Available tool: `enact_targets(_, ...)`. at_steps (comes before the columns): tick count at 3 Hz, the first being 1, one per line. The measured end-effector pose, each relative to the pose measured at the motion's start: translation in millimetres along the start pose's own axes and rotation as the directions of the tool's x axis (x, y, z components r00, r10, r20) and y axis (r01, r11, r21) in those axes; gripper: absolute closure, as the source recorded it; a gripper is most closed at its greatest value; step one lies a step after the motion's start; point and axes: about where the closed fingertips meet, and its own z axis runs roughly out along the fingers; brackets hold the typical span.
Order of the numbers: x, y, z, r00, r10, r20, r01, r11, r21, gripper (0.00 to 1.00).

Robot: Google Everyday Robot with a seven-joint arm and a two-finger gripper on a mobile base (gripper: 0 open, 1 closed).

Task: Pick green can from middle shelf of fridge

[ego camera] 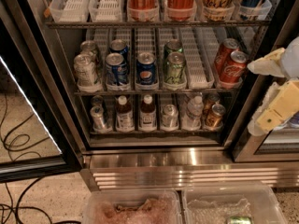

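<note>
So we're at the approach step: the hand (256, 96) sits spread and empty at right, outside the fridge (154, 162). Next, reach left for the green can (174, 69), front of the middle shelf (154, 92).

The fridge (177, 171) is standing open toward the camera, so the front of the middle shelf (205, 91) is lying free to reach, with the upper shelf (154, 24) capping the room above the can tops. The green can (175, 70) is standing at the front of its lane, a blue Pepsi can (146, 69) crowding it on the left and a second green can (173, 47) sitting right behind. The white lane tray (196, 62) on its right is leaving an open gap before the red cola cans (229, 62). The gripper (256, 96) is hanging at the right, fingers spread apart, in front of the black door frame (243, 106).
</note>
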Motion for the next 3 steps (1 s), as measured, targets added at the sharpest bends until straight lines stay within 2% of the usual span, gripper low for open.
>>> enact_targets(1,-5,5,9,0.986,0.126,0.109,-0.128,0.9918,0.010,0.00)
enact_targets(2,-18,-10,17,0.931,0.288,0.225,-0.307,0.9501,0.054,0.00)
enact_targets(3,-22,-18,16,0.916,0.312,0.251,-0.340,0.9374,0.076,0.00)
